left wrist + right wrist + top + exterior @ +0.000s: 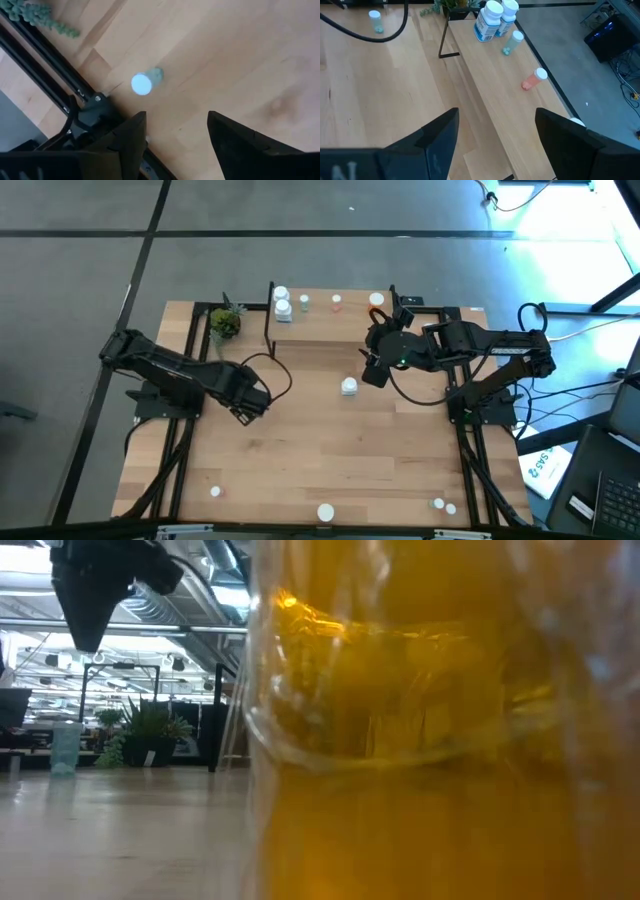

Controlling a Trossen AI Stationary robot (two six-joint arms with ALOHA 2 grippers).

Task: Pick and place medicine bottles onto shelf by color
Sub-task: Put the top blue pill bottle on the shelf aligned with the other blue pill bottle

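The shelf stands at the table's far middle. On it are two white bottles, a pale green bottle and a pink-red bottle standing upright, and an orange bottle. My right gripper is open and empty above the table, just near of the shelf; it also shows in its wrist view. A white bottle stands on the table beside it. My left gripper is open and empty at the left; a pale green bottle stands on the table beyond its fingers.
A small potted plant stands left of the shelf. Several bottles stand along the table's near edge; an orange one fills the low view. A black cable loops over the table beside my left gripper.
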